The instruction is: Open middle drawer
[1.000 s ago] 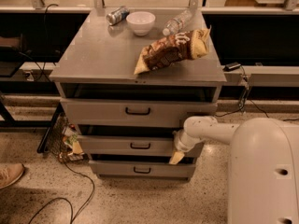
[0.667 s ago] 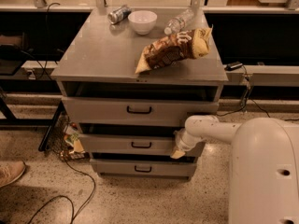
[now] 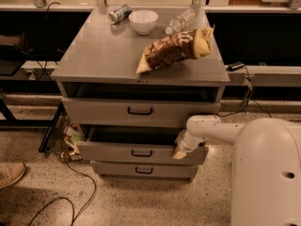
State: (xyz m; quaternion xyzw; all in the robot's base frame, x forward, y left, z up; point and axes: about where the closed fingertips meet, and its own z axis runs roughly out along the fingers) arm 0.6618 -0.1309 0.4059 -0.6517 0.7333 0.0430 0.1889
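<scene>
The middle drawer (image 3: 110,152) of the grey metal cabinet is pulled partly out, with a dark gap showing behind its flat front. Its small black bar handle (image 3: 141,153) sits at the centre. My gripper (image 3: 180,150) is at the right end of this drawer's front, pressed against its upper edge, on the end of my white arm (image 3: 211,128) that reaches in from the right. The taller top drawer (image 3: 140,111) above stands slightly out. The short bottom drawer (image 3: 143,170) is slightly out.
On the cabinet top (image 3: 94,55) lie a brown chip bag (image 3: 176,51), a white bowl (image 3: 143,21), a can (image 3: 119,13) and a plastic bottle (image 3: 181,21). My white body (image 3: 265,173) fills the lower right. A wire basket with litter (image 3: 66,138), a floor cable (image 3: 70,197) and a shoe (image 3: 9,173) are at the left.
The middle drawer has slid further out toward me, and my gripper has hardly moved. The things on top have not moved.
</scene>
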